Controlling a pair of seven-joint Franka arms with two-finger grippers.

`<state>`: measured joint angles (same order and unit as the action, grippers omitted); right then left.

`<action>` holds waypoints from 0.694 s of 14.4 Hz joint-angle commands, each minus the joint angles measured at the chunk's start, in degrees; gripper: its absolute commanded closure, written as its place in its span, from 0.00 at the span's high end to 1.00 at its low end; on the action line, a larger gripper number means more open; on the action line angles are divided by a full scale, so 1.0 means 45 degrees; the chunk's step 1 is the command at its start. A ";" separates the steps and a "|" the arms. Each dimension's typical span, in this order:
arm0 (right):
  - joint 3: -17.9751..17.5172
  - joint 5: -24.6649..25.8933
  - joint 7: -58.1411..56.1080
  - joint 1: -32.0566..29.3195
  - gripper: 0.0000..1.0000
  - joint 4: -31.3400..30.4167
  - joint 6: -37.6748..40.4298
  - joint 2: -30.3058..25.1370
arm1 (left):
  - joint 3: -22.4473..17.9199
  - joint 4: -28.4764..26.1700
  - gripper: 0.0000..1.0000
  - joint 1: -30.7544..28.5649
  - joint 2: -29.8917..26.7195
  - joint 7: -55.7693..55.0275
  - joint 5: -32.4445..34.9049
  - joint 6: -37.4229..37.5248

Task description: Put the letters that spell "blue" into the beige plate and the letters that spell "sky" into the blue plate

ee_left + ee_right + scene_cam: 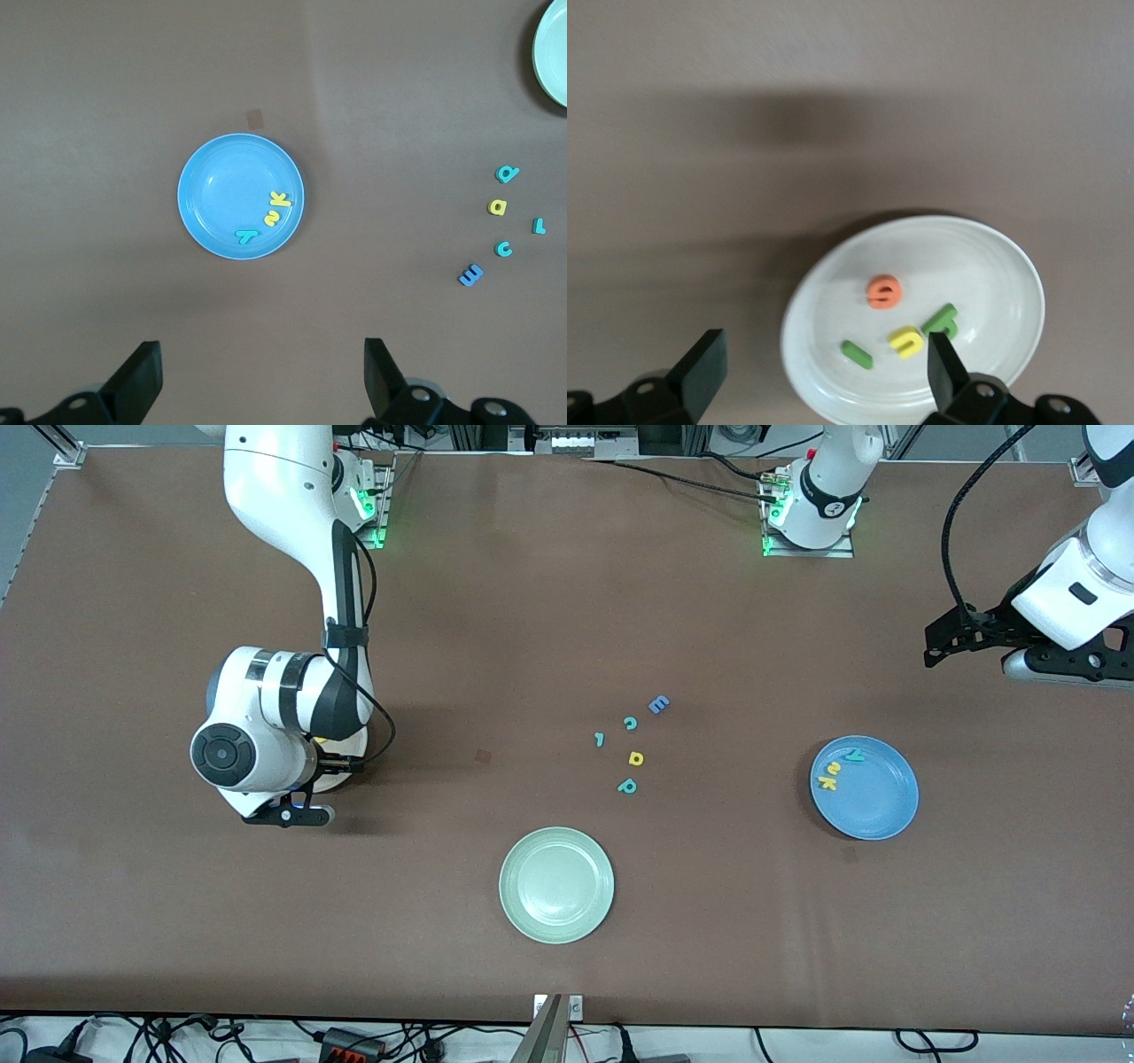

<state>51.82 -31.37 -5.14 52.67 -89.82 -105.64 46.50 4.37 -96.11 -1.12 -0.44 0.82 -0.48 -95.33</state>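
**A:** So, which step is going on?

**B:** By my reading, the last drop is wrapping up. The right pincer (pixel 824 376) is hanging over the beige plate (pixel 992 257) with its jaws spread wide and nothing between them. In that plate the orange e (pixel 884 291), yellow u (pixel 906 341), green l (pixel 857 354) and olive b (pixel 941 320) are lying close together, the b partly hidden by one finger. From the front camera the right arm is covering the plate almost entirely, toward its own end of the worktop.

**A:** And "sky"?

**B:** The blue plate (pixel 877 802) is sitting toward the left arm's end, holding the teal y (pixel 246 236), yellow-green s (pixel 271 217) and yellow k (pixel 280 199) near its rim. The left pincer (pixel 261 381) is waiting high over that end of the worktop, jaws open and empty.

**A:** Anything still loose?

**B:** Only decoys are lying mid-worktop: the blue E (pixel 658 704), teal c (pixel 630 723), teal l (pixel 600 739), teal p (pixel 627 786) and a yellow letter (pixel 636 758). The green plate (pixel 556 884) is sitting empty, nearer the front camera.

**A:** Next move?

**B:** I'm judging both words as done. The right arm needs only to lift straight up, clear of the b, and leave the decoys alone.
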 commanded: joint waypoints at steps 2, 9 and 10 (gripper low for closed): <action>0.0571 -0.0819 0.0147 -0.0006 1.00 0.1149 0.0526 -0.0061 | 0.0005 0.0069 1.00 -0.0044 -0.0098 0.0150 0.0047 0.0207; 0.0418 0.0383 0.0928 -0.0396 1.00 0.2323 0.1152 -0.1247 | 0.0005 0.0069 1.00 -0.0044 -0.0098 0.0150 0.0047 0.0207; 0.0166 0.0950 0.0966 -0.0435 1.00 0.2343 0.1191 -0.1716 | 0.0005 0.0069 1.00 -0.0044 -0.0098 0.0150 0.0047 0.0207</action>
<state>54.55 -31.32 -2.00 51.95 -80.00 -102.28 43.75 4.37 -96.11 -1.13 -0.44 0.82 -0.48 -95.32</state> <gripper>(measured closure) 0.000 0.000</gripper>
